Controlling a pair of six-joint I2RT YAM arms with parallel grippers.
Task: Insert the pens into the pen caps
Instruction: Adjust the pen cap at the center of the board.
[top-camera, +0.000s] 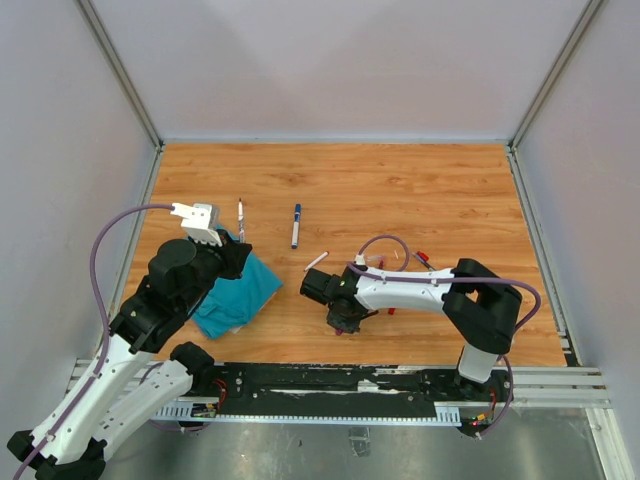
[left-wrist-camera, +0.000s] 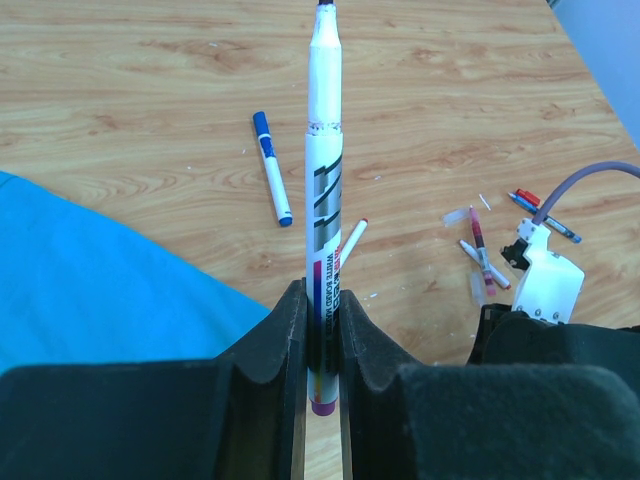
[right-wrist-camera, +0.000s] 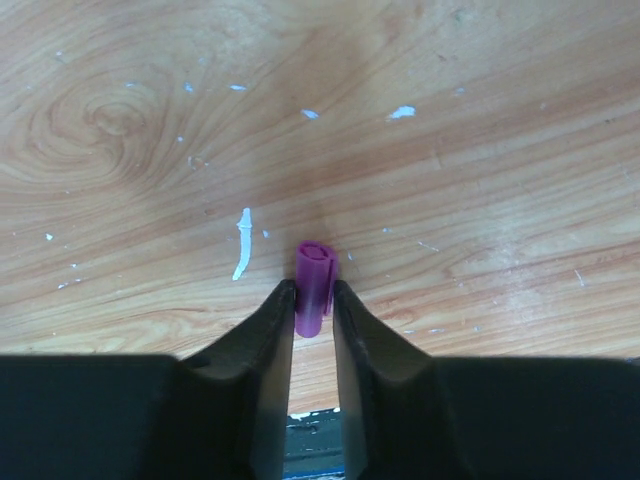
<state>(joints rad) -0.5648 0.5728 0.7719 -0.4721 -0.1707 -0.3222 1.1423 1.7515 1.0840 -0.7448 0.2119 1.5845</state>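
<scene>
Holding pen (left-wrist-camera: 323, 180) by its tail, left end effector (left-wrist-camera: 322, 310) clamped, centre frame. Right end effector (right-wrist-camera: 313, 310) pinching cap (right-wrist-camera: 314, 270), lower centre. Likely light, stiff, slick; grip sides squarely.

A white pen (left-wrist-camera: 322, 200) with a purple end stands gripped between the left fingers (left-wrist-camera: 275, 350), dark bare tip pointing away. A purple cap (right-wrist-camera: 313, 275) sits pinched in the right fingers (right-wrist-camera: 265, 340). On the surface (top-camera: 400, 190) lie a blue-capped pen (top-camera: 296, 226), a short white one (top-camera: 316, 261) near it, and a reddish pen (left-wrist-camera: 478, 245).
</scene>
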